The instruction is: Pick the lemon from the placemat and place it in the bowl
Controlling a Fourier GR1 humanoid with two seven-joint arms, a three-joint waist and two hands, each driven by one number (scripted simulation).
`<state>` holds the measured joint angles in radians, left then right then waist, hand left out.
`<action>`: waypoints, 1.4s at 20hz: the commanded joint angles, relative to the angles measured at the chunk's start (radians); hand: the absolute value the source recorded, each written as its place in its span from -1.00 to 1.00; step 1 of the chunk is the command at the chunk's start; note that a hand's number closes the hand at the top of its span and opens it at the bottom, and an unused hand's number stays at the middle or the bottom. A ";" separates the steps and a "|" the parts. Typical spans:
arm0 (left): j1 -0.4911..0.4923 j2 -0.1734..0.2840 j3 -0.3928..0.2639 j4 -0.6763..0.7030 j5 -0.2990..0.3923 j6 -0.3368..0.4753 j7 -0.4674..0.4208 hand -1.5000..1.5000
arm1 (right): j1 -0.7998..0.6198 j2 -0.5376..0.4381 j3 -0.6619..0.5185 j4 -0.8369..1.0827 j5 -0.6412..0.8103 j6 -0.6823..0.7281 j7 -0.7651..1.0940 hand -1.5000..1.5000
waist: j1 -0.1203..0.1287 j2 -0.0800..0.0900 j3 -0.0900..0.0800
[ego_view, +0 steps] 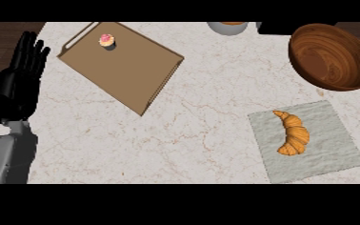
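One placemat (304, 140), grey and roughly square, lies at the near right corner of the worktop (204, 124), turned slightly out of line with the edges. One croissant (293, 133) rests on the placemat, curved, with one tip pointing toward the far side and the other toward the near edge. The item on the placemat is a croissant; it is the only item on the mat and nothing touches it.

One forearm, grey, enters along the near left edge of the worktop. It ends in one black hand, the left hand (21, 74), which stands at the left edge with fingers straight and pointing toward the far side. The hand is released and grasps nothing. It is well apart from the placemat. The right hand does not show.

One brown cutting board (126, 69) lies toward the far left of the worktop, set at an angle so that one corner points toward the near side. One small cupcake (106, 40) with pink topping stands near the board's far corner.

One wooden bowl (327, 57) stands at the far right edge of the worktop, beyond the placemat and apart from it. Its inside holds nothing.

One grey cup (228, 27) stands at the far edge, cut off by the view's limit, between the board and the bowl.
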<state>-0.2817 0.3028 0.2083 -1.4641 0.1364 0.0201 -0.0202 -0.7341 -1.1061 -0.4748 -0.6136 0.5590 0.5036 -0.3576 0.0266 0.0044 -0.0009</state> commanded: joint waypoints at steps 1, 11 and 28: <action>0.018 -0.002 0.004 -0.006 -0.002 -0.003 -0.012 0.00 | -0.090 0.098 0.084 -0.011 0.041 -0.019 0.091 1.00 | 0.003 0.001 0.001; -0.026 0.024 0.032 -0.006 0.021 -0.019 0.021 0.00 | -0.142 0.306 0.159 0.140 0.123 -0.221 0.099 1.00 | 0.000 0.004 0.002; -0.004 -0.009 0.007 -0.001 0.003 -0.017 0.002 0.00 | -0.178 0.421 -0.031 0.390 -0.003 -0.432 0.100 -1.00 | 0.019 0.015 0.005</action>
<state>-0.2945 0.2969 0.2119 -1.4705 0.1354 0.0060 -0.0136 -0.9048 -0.6977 -0.4378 -0.2444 0.6238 0.0847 -0.2087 0.0445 0.0185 0.0039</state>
